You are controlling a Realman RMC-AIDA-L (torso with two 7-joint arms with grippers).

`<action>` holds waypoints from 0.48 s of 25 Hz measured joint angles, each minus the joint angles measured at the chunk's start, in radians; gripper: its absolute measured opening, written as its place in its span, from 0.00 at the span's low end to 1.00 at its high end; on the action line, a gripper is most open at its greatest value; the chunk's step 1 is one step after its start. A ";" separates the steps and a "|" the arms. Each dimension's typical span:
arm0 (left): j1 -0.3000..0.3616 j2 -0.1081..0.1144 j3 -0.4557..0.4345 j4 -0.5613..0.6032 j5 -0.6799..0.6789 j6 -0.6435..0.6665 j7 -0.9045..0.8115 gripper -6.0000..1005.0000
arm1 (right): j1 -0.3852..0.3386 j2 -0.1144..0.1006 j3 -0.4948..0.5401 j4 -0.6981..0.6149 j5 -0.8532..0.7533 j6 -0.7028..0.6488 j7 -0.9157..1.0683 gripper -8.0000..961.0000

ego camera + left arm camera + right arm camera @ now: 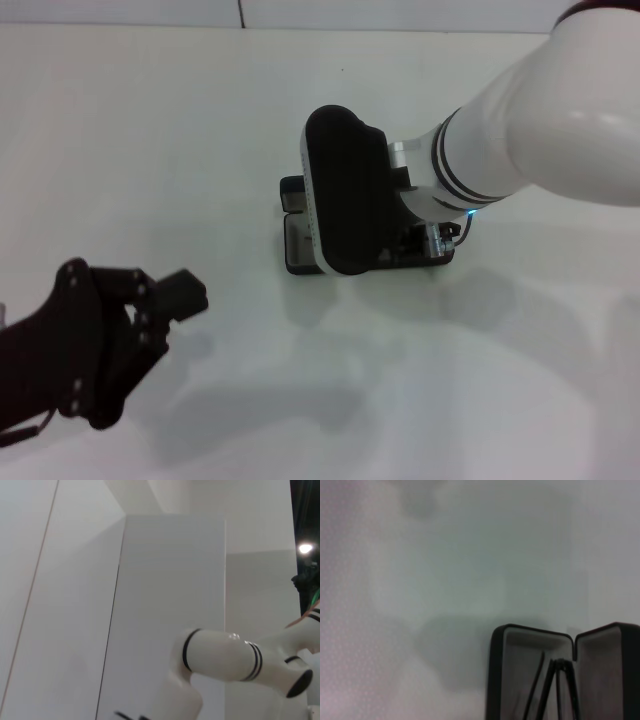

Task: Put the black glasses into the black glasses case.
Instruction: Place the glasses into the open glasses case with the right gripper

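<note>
The black glasses case (496, 670) lies open on the white table, its grey lining showing in both halves. Thin black rods of the black glasses (555, 690) stand inside one half, near the hinge; the lenses are out of view. In the head view only the two ends of the case (297, 245) show, because my right arm's black wrist housing covers the remainder. My right gripper (425, 243) is directly over the case and mostly hidden. I cannot tell whether it still holds the glasses. My left gripper (170, 300) is moving at the lower left, far from the case.
The white right arm (520, 130) reaches in from the upper right. The table's far edge (240, 27) runs along the back. The left wrist view shows pale wall panels, the right arm (225, 655) and a dark area with a bright lamp.
</note>
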 joint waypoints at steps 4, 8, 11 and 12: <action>0.024 -0.001 0.001 0.002 0.022 0.000 -0.002 0.05 | 0.003 0.000 -0.002 -0.001 -0.016 0.009 -0.003 0.12; 0.049 -0.008 0.001 -0.001 0.028 0.000 0.001 0.05 | 0.001 0.000 -0.002 0.001 -0.030 0.026 -0.003 0.12; 0.055 -0.011 0.001 -0.002 0.036 0.001 0.004 0.05 | -0.002 0.000 -0.002 0.006 -0.043 0.036 -0.004 0.12; 0.055 -0.012 0.001 -0.002 0.039 0.001 0.007 0.05 | -0.002 0.000 -0.002 0.007 -0.044 0.036 -0.004 0.12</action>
